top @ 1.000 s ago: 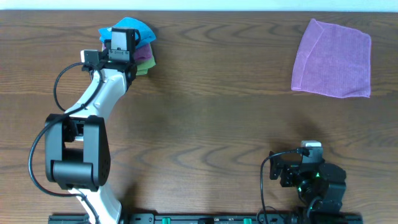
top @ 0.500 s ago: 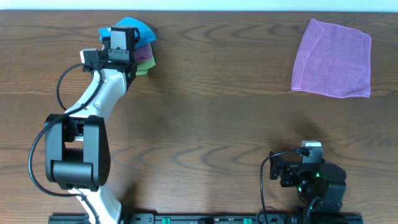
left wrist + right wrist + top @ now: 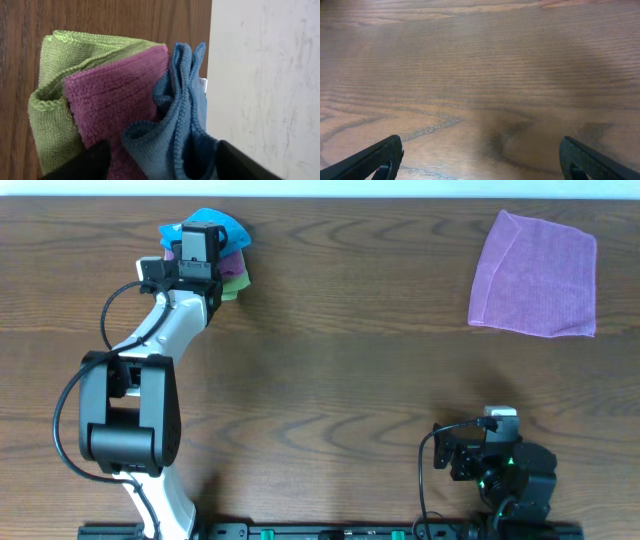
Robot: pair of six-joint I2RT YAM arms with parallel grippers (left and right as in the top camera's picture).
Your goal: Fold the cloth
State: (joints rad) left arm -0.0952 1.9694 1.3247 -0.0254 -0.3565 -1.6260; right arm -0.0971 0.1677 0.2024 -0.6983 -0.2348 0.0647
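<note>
Cloth [image 3: 210, 222]: bunched at 11 o'clock of table [image 3: 330, 380], over purple cloth [image 3: 110, 100] and green cloth [image 3: 50, 110] | my left pincer [image 3: 165, 157]: wide, straddling it (I reckon to lift it clear) | my right pincer [image 3: 480, 152]: wide, parked at 5 o'clock

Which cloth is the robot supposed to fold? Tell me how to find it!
Look at the far left corner of the wooden table, where the left gripper hangs over a small pile of cloths. The cloth is the bright blue, crumpled one nearest the table's edge; its neighbours are a small purple cloth and a green cloth.
</note>
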